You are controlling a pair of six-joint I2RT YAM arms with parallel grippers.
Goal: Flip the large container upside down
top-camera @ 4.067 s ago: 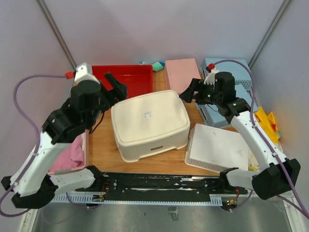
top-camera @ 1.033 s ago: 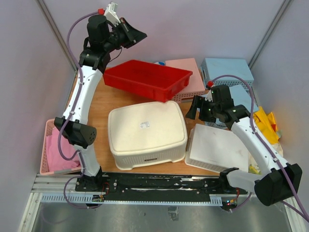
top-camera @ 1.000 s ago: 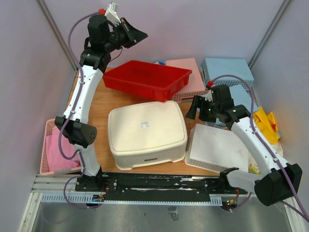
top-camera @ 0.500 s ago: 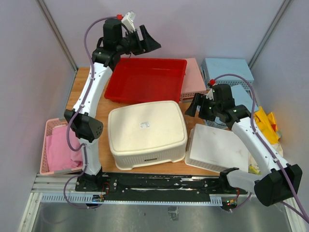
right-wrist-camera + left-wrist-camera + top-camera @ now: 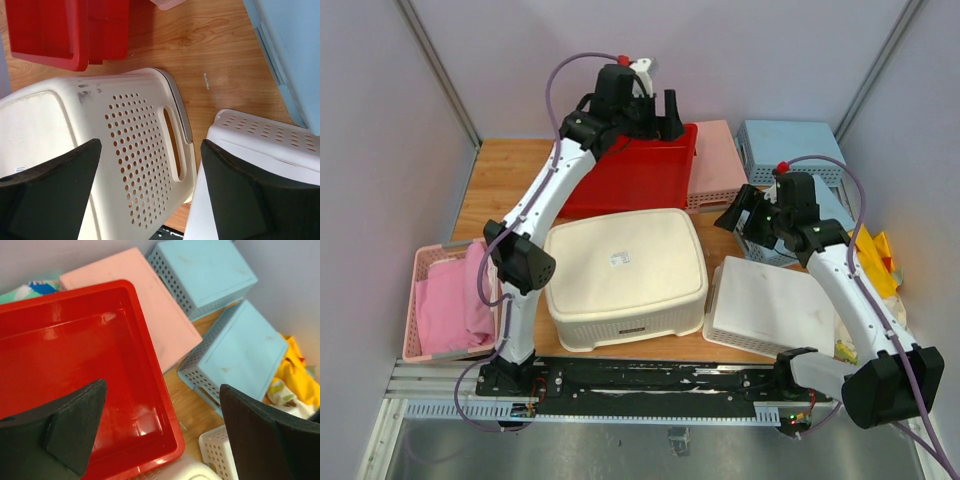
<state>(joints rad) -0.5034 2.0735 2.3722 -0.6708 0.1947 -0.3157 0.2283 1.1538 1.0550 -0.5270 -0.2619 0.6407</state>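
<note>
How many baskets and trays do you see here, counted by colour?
Red tray: 1
Pink baskets, back and left: 2
Blue baskets, back and nearer: 2
Cream large container: 1
White basket: 1
Total: 7

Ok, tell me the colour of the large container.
Cream; the large container shows best in the right wrist view.

Both arms out, both grippers open wide.
The left arm (image 5: 542, 190) stretches up to the far middle, and the left gripper (image 5: 667, 110) has its jaws spread and holds nothing. The right arm (image 5: 847, 285) bends at the right, and the right gripper (image 5: 739, 213) points left, jaws apart and empty.
</note>
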